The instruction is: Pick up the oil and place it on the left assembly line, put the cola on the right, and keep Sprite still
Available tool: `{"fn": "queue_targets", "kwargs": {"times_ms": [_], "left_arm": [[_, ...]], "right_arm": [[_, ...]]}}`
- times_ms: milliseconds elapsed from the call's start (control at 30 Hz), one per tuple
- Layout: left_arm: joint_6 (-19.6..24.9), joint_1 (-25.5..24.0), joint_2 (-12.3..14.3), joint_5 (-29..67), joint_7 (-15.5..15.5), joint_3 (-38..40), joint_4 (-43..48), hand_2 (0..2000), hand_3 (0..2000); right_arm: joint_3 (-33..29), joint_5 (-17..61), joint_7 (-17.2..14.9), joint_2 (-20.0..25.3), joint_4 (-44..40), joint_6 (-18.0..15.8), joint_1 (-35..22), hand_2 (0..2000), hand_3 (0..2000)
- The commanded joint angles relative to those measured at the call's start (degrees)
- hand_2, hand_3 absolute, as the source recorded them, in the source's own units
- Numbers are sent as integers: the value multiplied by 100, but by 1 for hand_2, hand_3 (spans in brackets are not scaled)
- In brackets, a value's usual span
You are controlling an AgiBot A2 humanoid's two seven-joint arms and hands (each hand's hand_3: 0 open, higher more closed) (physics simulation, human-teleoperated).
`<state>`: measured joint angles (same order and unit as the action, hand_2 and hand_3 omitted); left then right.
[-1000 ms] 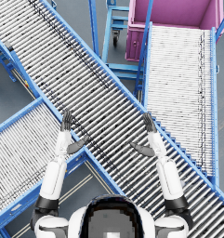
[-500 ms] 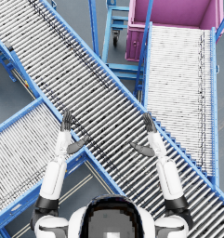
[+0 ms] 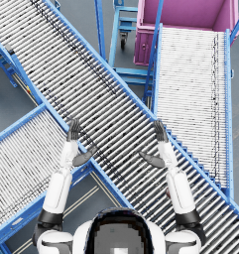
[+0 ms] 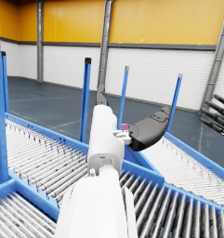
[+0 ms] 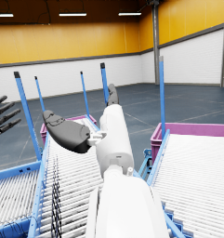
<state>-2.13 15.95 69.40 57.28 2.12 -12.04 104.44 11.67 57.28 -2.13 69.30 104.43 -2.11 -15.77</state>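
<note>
Roller conveyor [image 3: 106, 99] lies under left hand [image 3: 74, 136] and right hand [image 3: 159, 138]; pink bin [image 3: 190, 12] beyond.

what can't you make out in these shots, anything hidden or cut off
Oil, cola, Sprite: one mostly hidden by the right forearm in the head view; the others in no view, so their whereabouts are unknown.
Pink plastic bin: head view, far end cut off by the top edge.
Left hand: left wrist view, fingers mostly behind its own forearm.
Right hand: left wrist view, only fingertips, cut by the edge.

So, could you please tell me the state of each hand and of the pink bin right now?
left hand, open, fingers apart, holding nothing.
right hand, open, fingers apart, holding nothing.
pink bin, upright, open at the top.
</note>
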Motion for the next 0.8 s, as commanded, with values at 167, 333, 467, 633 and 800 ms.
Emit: {"fn": "queue_targets", "kwargs": {"times_ms": [167, 333, 467, 633, 800], "left_arm": [[173, 389, 222, 0, -172, 801, 660, 0, 0], [205, 636, 282, 0, -205, 1322, 692, 0, 0], [211, 843, 294, 505, -210, 1595, 666, 0, 0], [212, 900, 314, 1781, -212, 1811, 678, 0, 0], [213, 1055, 301, 2867, -212, 1977, 605, 0, 0]], "right_arm": [[-438, 0, 173, 235, 568, 171, -315, 0, 0], [-860, 0, 205, 326, 794, 203, -428, 0, 0], [-1157, 760, 211, 385, 833, 209, -590, 0, 0], [-1233, 2039, 213, 440, 814, 210, -698, 0, 0], [-1526, 2964, 213, 463, 750, 210, -827, 0, 0]]}}
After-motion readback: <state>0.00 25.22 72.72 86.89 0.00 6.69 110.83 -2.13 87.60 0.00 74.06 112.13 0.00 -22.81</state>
